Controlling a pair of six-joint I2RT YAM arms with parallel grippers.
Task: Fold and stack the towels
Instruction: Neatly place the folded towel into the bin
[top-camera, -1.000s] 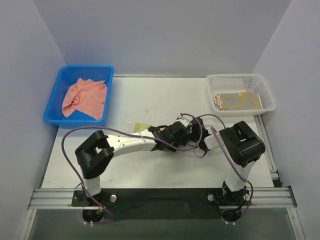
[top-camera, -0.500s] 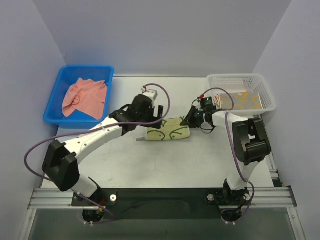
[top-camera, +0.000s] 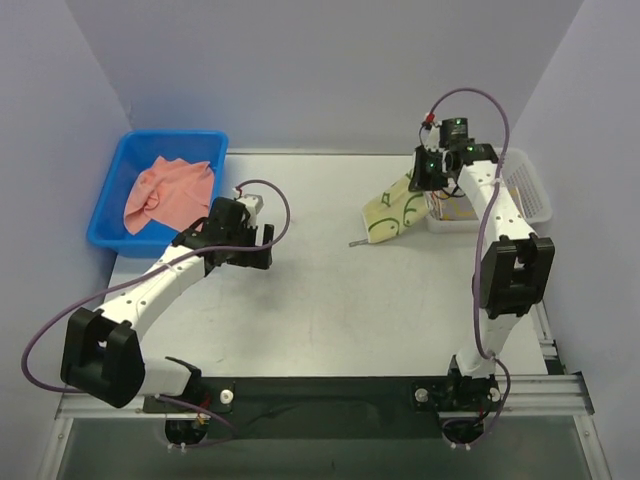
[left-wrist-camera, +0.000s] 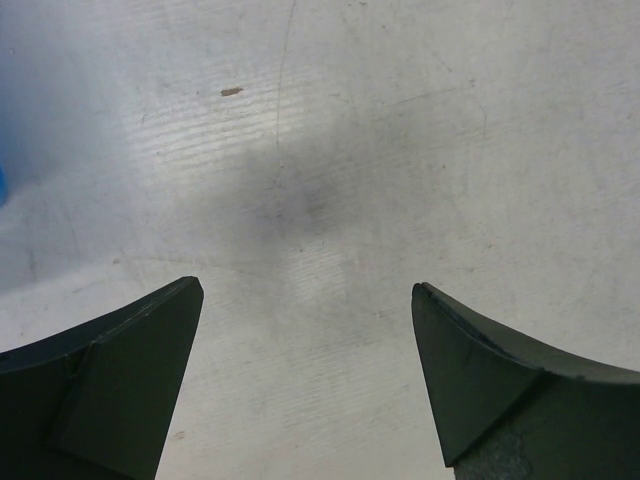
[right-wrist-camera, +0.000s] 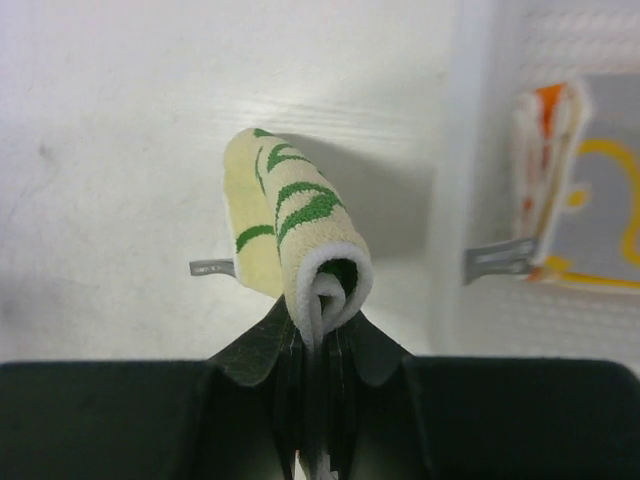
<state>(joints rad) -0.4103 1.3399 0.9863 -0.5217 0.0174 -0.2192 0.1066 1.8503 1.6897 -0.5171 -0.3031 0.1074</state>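
Right jaws pinch one end of the pale green towel (top-camera: 392, 212), which hangs slanting over the surface (top-camera: 320, 300) near its far right corner, just beside the white basket (top-camera: 535, 195). Left jaws stand spread wide above the surface, near the blue bin (top-camera: 105, 225) holding the salmon-pink towel (top-camera: 170, 195).

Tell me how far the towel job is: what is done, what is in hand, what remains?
Done: folded towels lie in the white basket. In hand: the right gripper is shut on the folded pale-green towel, beside the basket, not yet stacked. To do: the salmon-pink towel lies crumpled in the blue bin; the left gripper is open over the table.
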